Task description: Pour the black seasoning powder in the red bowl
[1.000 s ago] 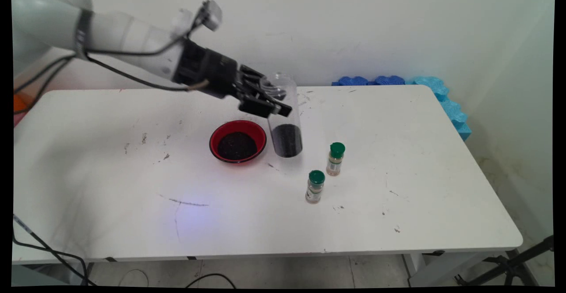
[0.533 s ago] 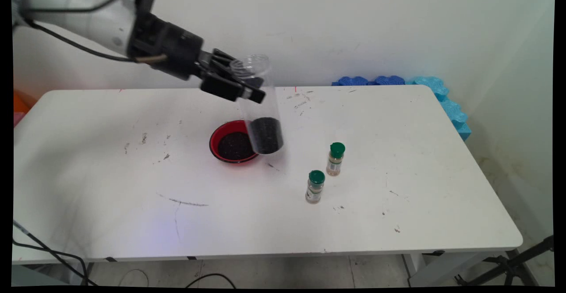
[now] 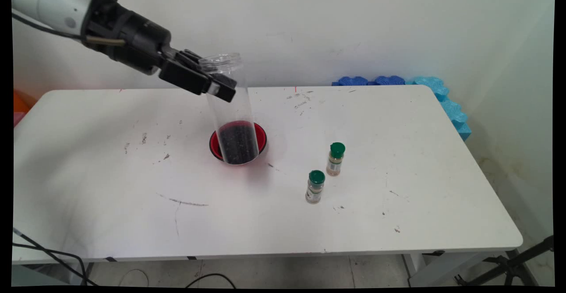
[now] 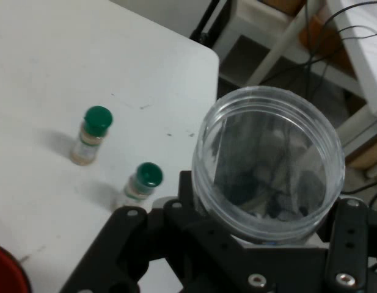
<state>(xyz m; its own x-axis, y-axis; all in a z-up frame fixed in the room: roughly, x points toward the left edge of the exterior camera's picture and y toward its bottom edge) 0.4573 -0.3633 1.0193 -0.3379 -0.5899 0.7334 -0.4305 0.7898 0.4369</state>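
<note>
We hold clear jar (image 3: 232,112) w/ dark grains, gripper (image 3: 215,85) clamped near its rim, lifted upright above red bowl (image 3: 261,136); two spice bottles (image 3: 334,158) nearby

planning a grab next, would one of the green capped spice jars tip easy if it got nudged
Probably yes: each spice jar stands tall and narrow on a small base, so a push near the green cap would likely topple it. Toppled, its round body might roll. It looks small, so likely light.

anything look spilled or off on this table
Nothing looks spilled. The gripper holds a clear jar of dark grains in the air over the red bowl; both spice bottles stand upright. Only dark scuffs mark the table.
</note>
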